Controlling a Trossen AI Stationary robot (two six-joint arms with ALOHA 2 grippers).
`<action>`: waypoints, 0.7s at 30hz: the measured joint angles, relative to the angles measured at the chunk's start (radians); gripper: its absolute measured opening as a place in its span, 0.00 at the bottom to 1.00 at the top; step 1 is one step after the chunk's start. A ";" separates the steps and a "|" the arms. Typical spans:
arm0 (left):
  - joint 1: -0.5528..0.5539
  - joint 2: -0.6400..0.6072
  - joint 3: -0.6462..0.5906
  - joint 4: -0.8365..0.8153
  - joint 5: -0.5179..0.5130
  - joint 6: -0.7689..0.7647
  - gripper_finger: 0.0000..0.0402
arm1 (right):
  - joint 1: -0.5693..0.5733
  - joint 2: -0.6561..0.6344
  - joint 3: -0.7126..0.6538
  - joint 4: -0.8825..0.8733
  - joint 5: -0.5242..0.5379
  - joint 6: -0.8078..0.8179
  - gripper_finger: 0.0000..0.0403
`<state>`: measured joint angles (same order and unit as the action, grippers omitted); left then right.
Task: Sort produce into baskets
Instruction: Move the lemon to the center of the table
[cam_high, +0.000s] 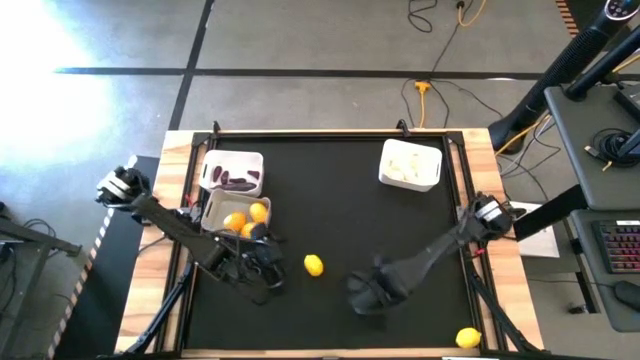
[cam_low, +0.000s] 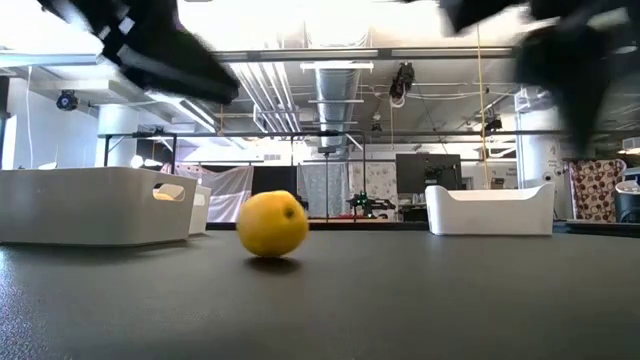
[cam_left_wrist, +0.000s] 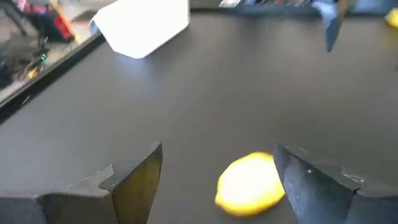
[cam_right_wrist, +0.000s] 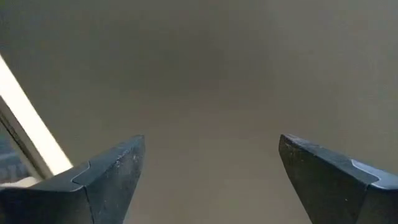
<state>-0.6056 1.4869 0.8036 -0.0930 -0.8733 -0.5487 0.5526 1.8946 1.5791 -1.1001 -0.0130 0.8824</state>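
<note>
Fingers of the left gripper (cam_left_wrist: 217, 180) stand spread, with a loose lemon (cam_left_wrist: 250, 189) lying on the black mat (cam_high: 350, 200) between them, nearer one finger; we see no contact and judge this a line-up for a pick, not a grip. From the mat's centre, that left gripper (cam_high: 268, 270) sits at about 8 o'clock, its arm reaching in low from the 9 o'clock edge, bent at the elbow and pointing toward the lemon (cam_high: 314, 264) just beside it at 7 o'clock.

At 10 o'clock we note two baskets side by side: the purple basket (cam_high: 232, 170) holds dark purple pieces, and the lemon basket (cam_high: 232, 214), nearer the left arm, holds several yellow-orange ovals. We judge the loose lemon belongs there, which accounts for the left arm taking it.

Moving right, the right gripper (cam_high: 366, 292) rests at about 5 o'clock, fingers (cam_right_wrist: 109, 168) wide apart with only bare mat between them; it holds nothing. Its arm stretches in from the 3 o'clock edge, lowered toward the surface.

At 1 o'clock stands the garlic basket (cam_high: 410, 165) with white bulbs inside. A second lemon (cam_high: 468, 338) lies at 5 o'clock by the near edge, well apart from both grippers and unsorted. We judge the sort mostly complete, with two lemons outstanding.
</note>
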 joint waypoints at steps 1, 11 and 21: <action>0.000 0.027 0.026 0.033 -0.001 0.029 0.72 | 0.030 0.000 0.000 -0.040 -0.015 0.083 0.90; -0.042 0.288 0.329 0.143 0.056 0.296 0.72 | 0.291 0.000 -0.052 -0.178 -0.314 0.701 0.90; -0.119 0.376 0.415 0.151 0.077 0.329 0.72 | 0.419 0.006 -0.134 -0.165 -0.518 0.801 0.90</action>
<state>-0.7248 1.8626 1.2185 0.0583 -0.7958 -0.2194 0.9720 1.9011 1.4447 -1.2652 -0.5308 1.6838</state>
